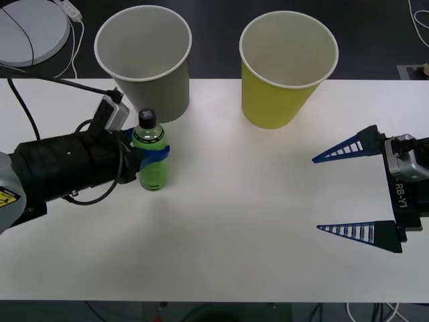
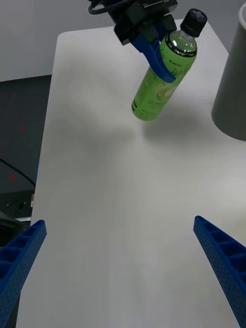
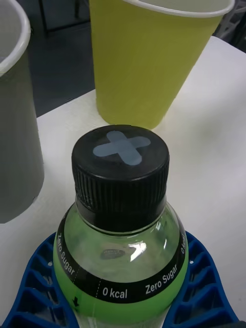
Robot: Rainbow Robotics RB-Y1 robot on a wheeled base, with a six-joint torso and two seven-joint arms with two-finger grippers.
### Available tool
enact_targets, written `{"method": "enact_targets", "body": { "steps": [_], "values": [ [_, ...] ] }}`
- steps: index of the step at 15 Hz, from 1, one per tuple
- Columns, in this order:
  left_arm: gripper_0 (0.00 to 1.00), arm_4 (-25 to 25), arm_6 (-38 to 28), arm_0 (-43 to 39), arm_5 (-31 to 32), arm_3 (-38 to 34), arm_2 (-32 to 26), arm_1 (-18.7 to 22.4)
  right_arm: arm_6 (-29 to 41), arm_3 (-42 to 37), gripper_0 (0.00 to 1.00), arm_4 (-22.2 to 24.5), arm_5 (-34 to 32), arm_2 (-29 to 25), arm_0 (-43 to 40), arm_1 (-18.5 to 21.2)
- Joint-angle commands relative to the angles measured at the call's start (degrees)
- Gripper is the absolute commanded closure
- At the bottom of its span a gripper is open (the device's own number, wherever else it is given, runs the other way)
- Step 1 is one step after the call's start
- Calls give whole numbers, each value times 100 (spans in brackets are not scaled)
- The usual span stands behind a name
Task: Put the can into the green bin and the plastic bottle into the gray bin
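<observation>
The plastic bottle (image 1: 150, 161), bright green with a black cap, is held up over the table's left, just in front of the gray bin (image 1: 153, 94). My left gripper (image 1: 156, 155) is shut on the bottle (image 3: 123, 256), its blue fingers (image 3: 36, 287) wrapped around the body below the cap. The base is clear of the table. To the right, at the back, stands the green bin (image 1: 276, 100). My right gripper (image 1: 316, 194) hovers open over the table's right side, with nothing between its fingers. It faces the bottle (image 2: 163, 82). The can is out of view.
The white table (image 1: 255, 201) has bare room in the middle and at the front. A round white device (image 1: 30, 27) with a cable lies beyond the back left corner. Both bins (image 3: 154, 61) (image 3: 15, 128) stand along the far edge.
</observation>
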State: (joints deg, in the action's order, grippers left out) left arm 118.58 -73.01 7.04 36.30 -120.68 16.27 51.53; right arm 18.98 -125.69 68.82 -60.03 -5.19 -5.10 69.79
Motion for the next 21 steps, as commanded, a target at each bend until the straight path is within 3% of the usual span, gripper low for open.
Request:
{"method": "enact_targets", "body": {
  "steps": [1,4,11,18,21],
  "values": [
    [100,578,-609,-238,589,-474,-379,-3,0,0,0,0,0,0,0,0],
    [100,719,-802,-660,1204,-993,-1020,-3,0,0,0,0,0,0,0,0],
    [100,657,-1206,-959,1204,-1107,-1557,111,0,0,0,0,0,0,0,0],
    [100,455,-1936,-1029,1204,-1203,-1855,674,0,0,0,0,0,0,0,0],
    [100,42,-1945,-1082,1327,-1168,-2128,929,0,0,0,0,0,0,0,0]
  ]
}}
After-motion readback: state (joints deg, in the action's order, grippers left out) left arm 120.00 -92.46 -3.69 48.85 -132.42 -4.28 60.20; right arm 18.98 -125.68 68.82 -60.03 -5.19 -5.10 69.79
